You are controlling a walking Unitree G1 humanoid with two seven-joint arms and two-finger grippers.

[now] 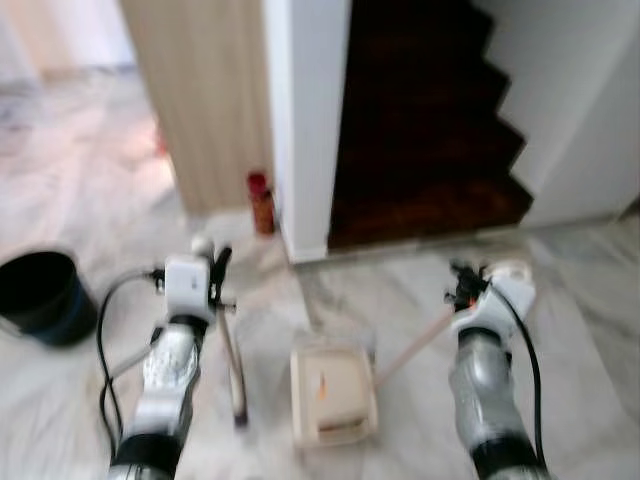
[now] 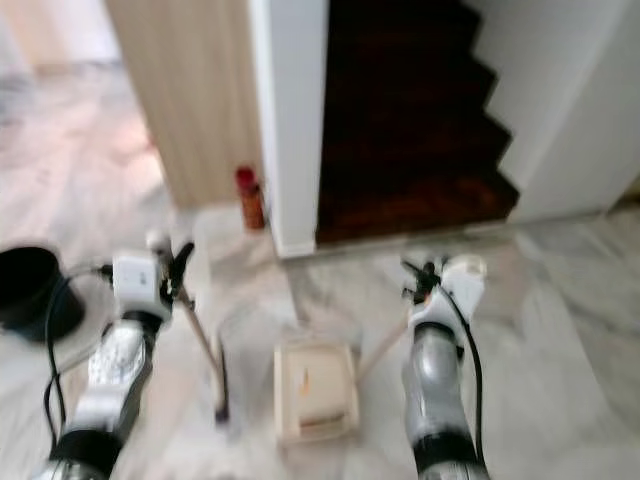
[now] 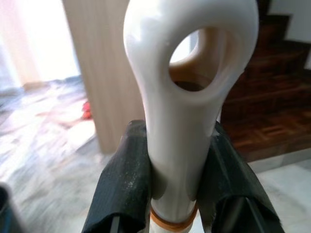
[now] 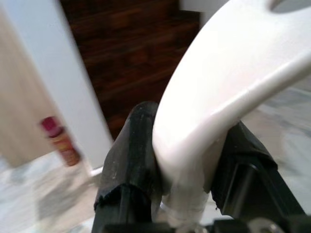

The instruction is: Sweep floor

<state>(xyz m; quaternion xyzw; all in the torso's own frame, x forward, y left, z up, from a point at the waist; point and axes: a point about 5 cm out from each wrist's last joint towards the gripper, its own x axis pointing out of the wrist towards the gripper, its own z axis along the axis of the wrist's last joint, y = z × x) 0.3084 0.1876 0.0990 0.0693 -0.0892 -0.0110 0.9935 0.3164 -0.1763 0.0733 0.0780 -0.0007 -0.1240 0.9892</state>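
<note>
Gripping broom handle [image 3: 187, 97] – left pincer [image 3: 177, 170] | right pincer [image 4: 189, 165] clamps dustpan handle [image 4: 228, 82]

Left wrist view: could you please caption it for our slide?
Left gripper clamps the white plastic broom handle below its hanging hole, facing dark wooden stairs.

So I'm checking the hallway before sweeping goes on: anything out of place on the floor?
A red-capped spray can stands on the floor against the white wall corner by the stairs, an odd spot. The black bucket sits upright; nothing looks spilled.
</note>
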